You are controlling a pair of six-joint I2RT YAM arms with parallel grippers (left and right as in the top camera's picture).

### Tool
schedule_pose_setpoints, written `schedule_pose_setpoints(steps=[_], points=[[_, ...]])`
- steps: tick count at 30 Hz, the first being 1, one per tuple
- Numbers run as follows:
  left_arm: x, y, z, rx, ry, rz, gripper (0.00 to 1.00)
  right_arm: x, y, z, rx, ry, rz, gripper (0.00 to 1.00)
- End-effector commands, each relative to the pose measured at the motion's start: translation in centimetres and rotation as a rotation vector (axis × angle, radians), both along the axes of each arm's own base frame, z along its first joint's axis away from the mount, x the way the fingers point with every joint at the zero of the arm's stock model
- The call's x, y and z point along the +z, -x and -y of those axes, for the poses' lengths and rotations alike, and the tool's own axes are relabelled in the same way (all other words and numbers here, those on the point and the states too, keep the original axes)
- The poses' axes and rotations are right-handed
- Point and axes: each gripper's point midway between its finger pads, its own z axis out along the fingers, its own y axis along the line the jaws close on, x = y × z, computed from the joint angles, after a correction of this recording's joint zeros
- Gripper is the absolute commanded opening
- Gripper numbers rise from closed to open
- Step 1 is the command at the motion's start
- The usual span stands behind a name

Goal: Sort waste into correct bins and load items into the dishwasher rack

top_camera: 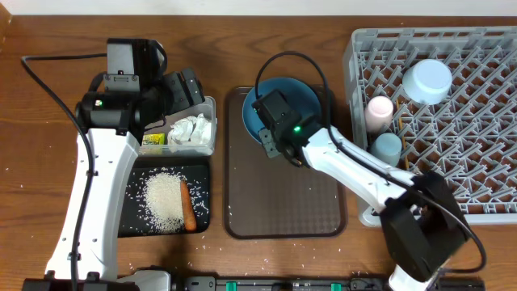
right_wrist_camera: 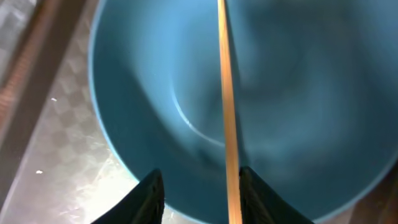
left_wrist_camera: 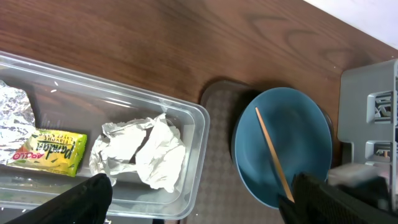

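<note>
Flagging risks on the chopstick pick.

Right gripper (right_wrist_camera: 199, 182) is open and empty, low over the plate (right_wrist_camera: 298, 93), jaws either side of one chopstick (right_wrist_camera: 225, 93). The stick lies flat across the plate, at top centre of the overhead view. I see only that one stick and can't tell where its pair is.

- The stick sits closer to the right-of-frame finger than the other. My guess is that one pad hits first on closing and rolls or skids it across the glaze.
- It's thin, and the plate is dished. If the tips go too low they scrape the plate or nudge it on the brown tray (top_camera: 283, 194). Too high and they close on air.
- The grip point looks off the stick's middle, so it may pivot and droop once lifted.
- A drooping stick would likely catch a peg of the rack (top_camera: 477, 121) at right of frame, or slip through the lattice. The bowl (top_camera: 426, 81), pink cup (top_camera: 378, 113) and blue cup (top_camera: 388, 145) are already there, so room is tight.

Left gripper (left_wrist_camera: 202, 186) is spread wide, holding nothing, over the tub (left_wrist_camera: 124, 93) at upper left. Tissue (left_wrist_camera: 146, 152), wrapper (left_wrist_camera: 50, 149) and foil (left_wrist_camera: 12, 109) are in the tub. Rice (top_camera: 164, 202) and carrot (top_camera: 187, 206) are in the black tray (top_camera: 129, 220) at lower left. The right arm is over the plate, so a left-arm move toward the centre risks contact.
</note>
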Motion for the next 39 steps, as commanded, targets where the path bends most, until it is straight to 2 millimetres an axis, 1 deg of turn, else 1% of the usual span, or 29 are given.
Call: schedule_pose_setpoints(steps=[1,5,11,16,33,36,39], points=[[0.6,0.1,-0.3,0.01,-0.006,0.018,0.95,-0.9,-0.4,0.7,-0.032,0.021,-0.006,0.37],[0.6,0.1,-0.3,0.01,-0.006,0.019,0.95,-1.5,-0.4,0.7,-0.033,0.028,-0.015,0.36],[0.6,0.1,-0.3,0.01,-0.006,0.018,0.95,-1.5,-1.0,1.5,-0.056,0.05,0.001,0.35],[0.6,0.1,-0.3,0.01,-0.006,0.018,0.95,-1.6,-0.9,1.9,-0.062,0.058,-0.008,0.31],[0.6,0.1,-0.3,0.01,-0.006,0.019,0.95,-1.9,-0.6,2.3,-0.057,0.077,-0.026,0.31],[0.6,0.1,-0.3,0.01,-0.006,0.019,0.95,-1.9,-0.7,2.5,-0.061,0.076,-0.025,0.32],[0.6,0.1,-0.3,0.01,-0.006,0.019,0.95,-2.0,-0.5,2.7,-0.062,0.084,-0.035,0.31]])
